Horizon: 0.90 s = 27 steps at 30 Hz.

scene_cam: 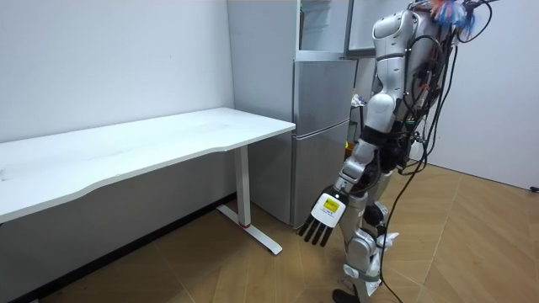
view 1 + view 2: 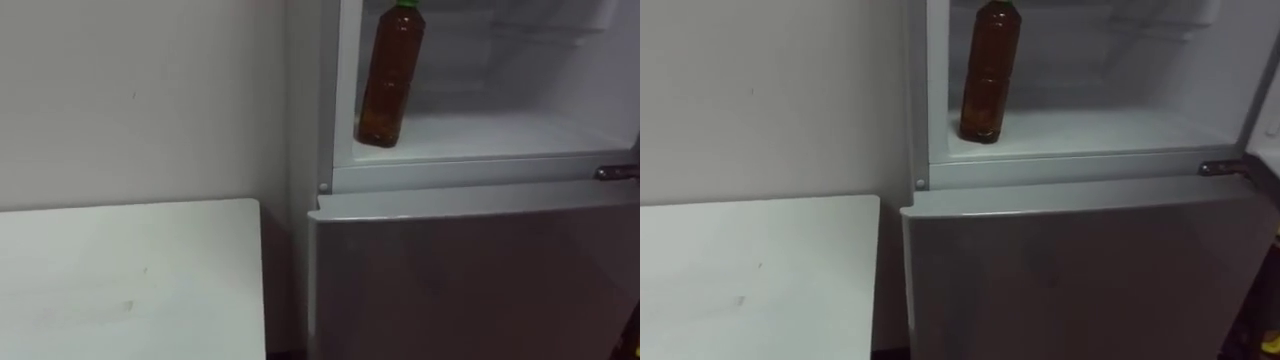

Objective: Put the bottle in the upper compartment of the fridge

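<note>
So the bottle [image 2: 392, 78] is standing upright in the upper fridge compartment [image 2: 500, 135]. It's brown with a green cap [image 2: 406, 3], parked on the white shelf near the front edge, over at the compartment's left wall. Nothing is touching it. It's well above my left hand [image 1: 322, 220] and off ahead of it, nowhere near my fingers.

That hand just hangs low at my side, down by my knee, with the fingers straight and spread a bit and nothing in them. The lower fridge door [image 2: 470, 280] is shut, and it's right in front of the hand and higher up. A small metal hinge [image 2: 615, 172] sits at its top right corner. The white table [image 2: 130, 280] is next to the fridge, out past the hand on my left. I'm standing on a wooden floor [image 1: 472, 252], close up to the fridge.
</note>
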### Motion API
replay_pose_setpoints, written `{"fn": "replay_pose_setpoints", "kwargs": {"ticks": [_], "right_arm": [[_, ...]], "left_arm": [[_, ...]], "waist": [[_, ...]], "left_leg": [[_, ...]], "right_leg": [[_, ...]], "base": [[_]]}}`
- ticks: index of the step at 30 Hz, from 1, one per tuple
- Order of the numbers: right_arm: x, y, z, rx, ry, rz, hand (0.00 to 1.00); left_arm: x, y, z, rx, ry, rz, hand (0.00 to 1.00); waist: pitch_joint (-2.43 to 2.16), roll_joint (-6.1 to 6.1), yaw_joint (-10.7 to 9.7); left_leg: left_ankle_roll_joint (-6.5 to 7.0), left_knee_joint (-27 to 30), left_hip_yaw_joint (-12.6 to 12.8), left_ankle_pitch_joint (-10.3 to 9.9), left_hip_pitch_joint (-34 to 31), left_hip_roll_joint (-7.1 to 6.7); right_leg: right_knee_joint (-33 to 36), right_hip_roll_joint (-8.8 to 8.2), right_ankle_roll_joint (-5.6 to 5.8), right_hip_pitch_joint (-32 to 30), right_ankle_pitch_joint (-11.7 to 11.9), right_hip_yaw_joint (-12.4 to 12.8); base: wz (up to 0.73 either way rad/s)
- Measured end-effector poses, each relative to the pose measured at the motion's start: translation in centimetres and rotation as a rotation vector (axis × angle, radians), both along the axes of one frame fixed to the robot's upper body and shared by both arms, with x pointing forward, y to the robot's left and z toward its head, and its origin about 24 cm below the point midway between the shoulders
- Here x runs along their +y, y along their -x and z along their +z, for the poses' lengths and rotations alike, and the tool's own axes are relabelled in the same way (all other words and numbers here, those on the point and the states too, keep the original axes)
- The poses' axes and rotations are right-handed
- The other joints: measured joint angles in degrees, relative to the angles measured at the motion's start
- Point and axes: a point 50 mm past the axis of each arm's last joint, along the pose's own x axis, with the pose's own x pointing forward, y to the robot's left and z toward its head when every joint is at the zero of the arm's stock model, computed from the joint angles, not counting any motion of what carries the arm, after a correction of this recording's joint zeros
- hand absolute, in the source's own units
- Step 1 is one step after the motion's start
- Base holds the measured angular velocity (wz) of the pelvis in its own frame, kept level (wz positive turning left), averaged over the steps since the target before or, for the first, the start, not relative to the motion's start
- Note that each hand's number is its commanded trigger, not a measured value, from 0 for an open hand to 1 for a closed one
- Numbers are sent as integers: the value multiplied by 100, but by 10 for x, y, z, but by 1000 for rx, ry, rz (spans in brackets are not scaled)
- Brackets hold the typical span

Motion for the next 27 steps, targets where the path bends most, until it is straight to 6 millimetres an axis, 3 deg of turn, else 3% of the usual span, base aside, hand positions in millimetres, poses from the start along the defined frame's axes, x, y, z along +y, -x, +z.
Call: {"fn": "replay_pose_setpoints", "kwargs": {"ticks": [4, 7, 11, 16, 24, 27], "right_arm": [[-29, -22, 29, -39, 129, -8, 0], [-48, -39, 55, -102, 230, -15, 0], [-62, -62, 94, -200, 362, -34, 0], [-65, -79, 137, -317, 489, -64, 0], [-50, -99, 218, -395, 906, 37, 0], [-44, -97, 229, -310, 1040, 49, 0]], "left_arm": [[5, -2, 2, 8, -22, -42, 0], [8, -8, 3, -8, -30, -64, 0], [8, -7, 3, -12, -19, -68, 0], [9, -7, 4, -17, -23, -68, 0], [9, -4, 4, 3, -25, -101, 0], [10, -1, 4, 20, -31, -102, 0]], "waist": [[1, -45, 16], [27, -110, 6], [37, -196, 6], [40, -206, 33], [41, -212, 115], [35, -226, 186]], "left_leg": [[2, -16, 62, -1, 11, -9], [3, -8, 45, -1, 10, -14], [3, -24, 59, -2, -17, -26], [3, -22, 62, -1, -34, -27], [5, -4, 63, 1, -27, -35], [6, -10, 61, 0, -57, -39]], "right_leg": [[65, 12, -2, -80, -12, 97], [89, 14, -5, -95, -25, 103], [190, 17, 0, -210, -96, 105], [191, 27, -5, -207, -91, 117], [161, 22, 7, -175, -98, 113], [197, 22, 21, -273, -118, 133]], "base": [[-12], [-3], [0], [0], [0], [-2]]}}
